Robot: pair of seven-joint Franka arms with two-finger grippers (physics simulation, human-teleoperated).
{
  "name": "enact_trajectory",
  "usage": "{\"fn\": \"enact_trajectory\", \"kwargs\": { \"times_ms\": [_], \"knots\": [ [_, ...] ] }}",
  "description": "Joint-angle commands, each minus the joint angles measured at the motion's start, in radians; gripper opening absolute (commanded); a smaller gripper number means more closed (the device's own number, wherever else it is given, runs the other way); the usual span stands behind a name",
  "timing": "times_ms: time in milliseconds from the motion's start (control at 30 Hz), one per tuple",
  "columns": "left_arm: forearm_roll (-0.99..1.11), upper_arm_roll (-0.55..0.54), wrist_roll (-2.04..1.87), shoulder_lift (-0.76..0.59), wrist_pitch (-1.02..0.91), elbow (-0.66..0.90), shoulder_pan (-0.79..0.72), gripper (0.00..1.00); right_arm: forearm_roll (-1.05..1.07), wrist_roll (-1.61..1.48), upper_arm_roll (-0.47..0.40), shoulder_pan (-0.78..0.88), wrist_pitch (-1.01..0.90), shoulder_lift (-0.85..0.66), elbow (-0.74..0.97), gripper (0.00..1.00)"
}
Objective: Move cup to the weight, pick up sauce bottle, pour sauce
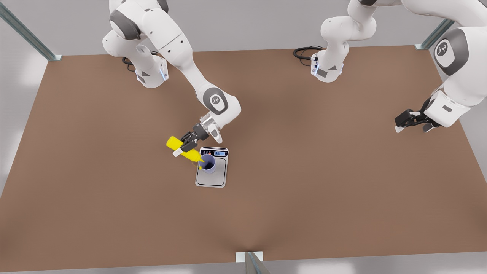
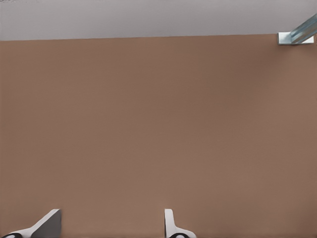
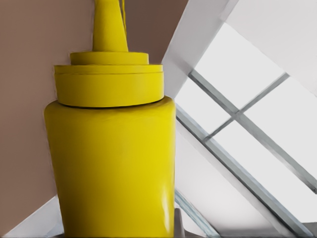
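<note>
1. The right gripper (image 1: pixel 187 145) is clamped on the small bright yellow squeeze bottle with a pointed cap (image 1: pixel 183 149). Its fingers press the middle of the bottle from both sides.
2. The bottle is tipped over. Its long shape runs from its flat end, on the far side of the gripper from the cup, down to its pointed nozzle (image 1: pixel 199 164), which is right at the rim of the small lavender-blue cup (image 1: pixel 208 163).
3. The cup stands upright on the flat silver kitchen scale (image 1: pixel 212 179), near the dark display strip (image 1: pixel 214 152). It is just below and beside the right gripper.
4. I think the cup step is done and the pouring is happening now. The next move needs the nozzle to stay over the cup's mouth.
5. The left gripper (image 1: pixel 412 125) waits well apart from the scale, over the bare brown table (image 1: pixel 304 171). Its fingers (image 2: pixel 171 225) are spread apart with nothing between them.
6. I cannot tell if sauce is coming out. The nozzle tip is hard to see against the cup. In the right wrist view the bottle's bottom part is cut off.
</note>
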Motion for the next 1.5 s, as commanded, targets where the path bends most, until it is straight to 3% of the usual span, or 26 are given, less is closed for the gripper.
{"fn": "enact_trajectory", "kwargs": {
  "times_ms": [0, 300, 533, 700, 900, 1067, 1300, 1467],
  "knots": [
    [0.001, 0.0, 0.0, 0.0, 0.0, 0.0, 0.0, 1.0, -0.002, -0.001, 0.0, 0.003, -0.002, 0.0, 0.0, 0.55],
    [0.04, -0.015, -0.002, -0.001, -0.002, 0.0, 0.0, 1.0, 0.038, -0.006, -0.003, -0.051, 0.044, -0.035, 0.035, 0.55],
    [0.044, -0.014, -0.005, 0.002, 0.0, 0.0, 0.0, 1.0, 0.472, -0.161, -0.002, -0.268, 0.282, -0.098, 0.135, 0.55],
    [0.048, -0.014, -0.003, 0.005, 0.0, 0.0, 0.0, 1.0, 0.932, -0.604, -0.008, -0.498, 0.423, -0.123, 0.189, 0.55],
    [0.045, -0.014, -0.003, 0.008, -0.002, 0.0, 0.0, 1.0, 1.279, -1.029, -0.006, -0.744, 0.577, -0.112, 0.156, 0.56],
    [0.053, -0.014, -0.003, 0.008, 0.0, 0.0, 0.0, 1.0, 1.724, -1.529, -0.008, -0.839, 0.54, -0.041, 0.156, 0.56],
    [0.051, -0.012, -0.003, 0.008, 0.008, 0.0, 0.002, 1.0, 2.302, -2.063, -0.003, -0.965, 0.19, 0.115, 0.164, 0.56],
    [0.054, -0.012, -0.003, 0.009, 0.009, 0.0, 0.002, 1.0, 2.377, -2.236, -0.005, -1.003, 0.02, 0.176, 0.169, 0.56]
  ]
}}
